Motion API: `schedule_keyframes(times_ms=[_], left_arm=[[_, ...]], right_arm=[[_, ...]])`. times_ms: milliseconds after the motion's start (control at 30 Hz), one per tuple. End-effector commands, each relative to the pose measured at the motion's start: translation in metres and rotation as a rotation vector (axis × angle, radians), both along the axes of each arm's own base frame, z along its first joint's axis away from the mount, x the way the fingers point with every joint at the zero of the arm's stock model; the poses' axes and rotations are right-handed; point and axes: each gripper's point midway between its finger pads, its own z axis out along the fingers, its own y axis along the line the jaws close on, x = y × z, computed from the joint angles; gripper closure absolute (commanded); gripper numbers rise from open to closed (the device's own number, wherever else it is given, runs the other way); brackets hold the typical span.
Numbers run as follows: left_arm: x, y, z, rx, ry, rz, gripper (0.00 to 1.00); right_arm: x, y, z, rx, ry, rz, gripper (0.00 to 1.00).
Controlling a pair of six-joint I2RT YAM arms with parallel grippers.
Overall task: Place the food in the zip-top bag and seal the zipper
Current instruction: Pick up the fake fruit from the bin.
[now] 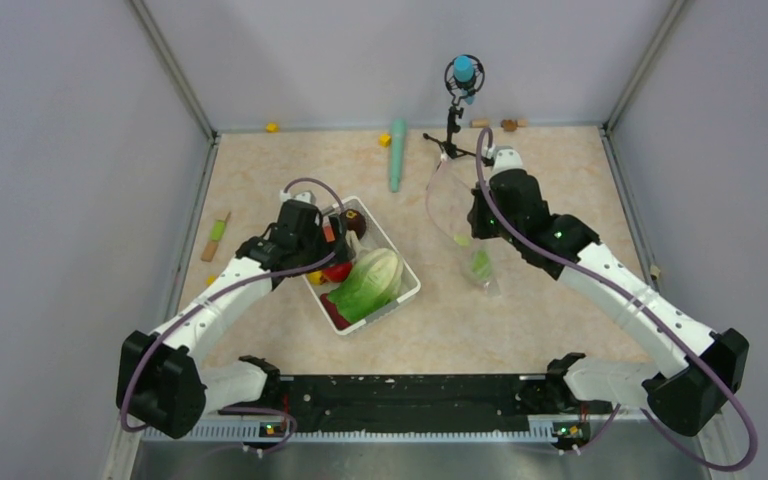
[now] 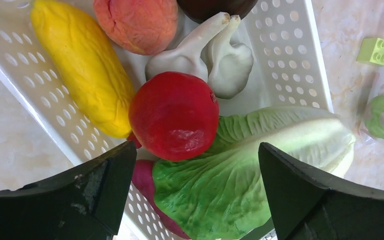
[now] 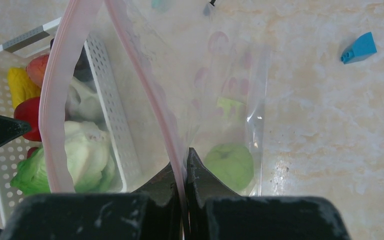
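Observation:
My left gripper (image 1: 312,240) hovers open over the white basket (image 1: 408,272). In the left wrist view its fingers (image 2: 195,200) straddle the red apple (image 2: 174,115) and green cabbage (image 2: 240,170). Yellow corn (image 2: 82,65), an orange piece (image 2: 135,22), whitish pieces (image 2: 205,55) and a dark maroon root (image 2: 215,5) lie beside them. My right gripper (image 3: 185,152) is shut on the pinkish zipper (image 3: 55,100) of the clear zip-top bag (image 3: 220,75), holding its mouth up and open. A green pepper (image 3: 230,165) lies inside the bag (image 1: 465,235).
A teal cylinder (image 1: 397,155) and a small stand (image 1: 455,125) are at the back. A blue block (image 3: 359,47) lies right of the bag and a green block (image 2: 375,50) between basket and bag. A small stick (image 1: 217,237) lies at the left wall.

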Motion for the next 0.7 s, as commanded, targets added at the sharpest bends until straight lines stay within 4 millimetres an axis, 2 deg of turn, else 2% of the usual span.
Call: schedule_keyframes(times_ms=[0,133,300,533,667], left_arm=[[0.014,0.004,0.007,0.009,-0.057,0.041,0.03],[0.017,0.02,-0.01,0.09,-0.032,0.105,0.03],[0.019,0.003,-0.023,0.069,0.048,0.032,0.08],[0.012,-0.002,-0.051,0.09,0.153,-0.015,0.28],[0.015,-0.006,-0.046,0.072,0.137,-0.025,0.48]], right_arm=[[0.008,0.002,0.004,0.007,-0.029,0.006,1.0],[0.01,0.004,0.0,-0.004,-0.026,0.018,1.0],[0.011,0.003,-0.002,-0.014,-0.026,0.016,1.0],[0.012,-0.004,0.001,-0.03,-0.045,-0.006,1.0],[0.012,-0.005,0.003,-0.024,-0.051,-0.008,1.0]])
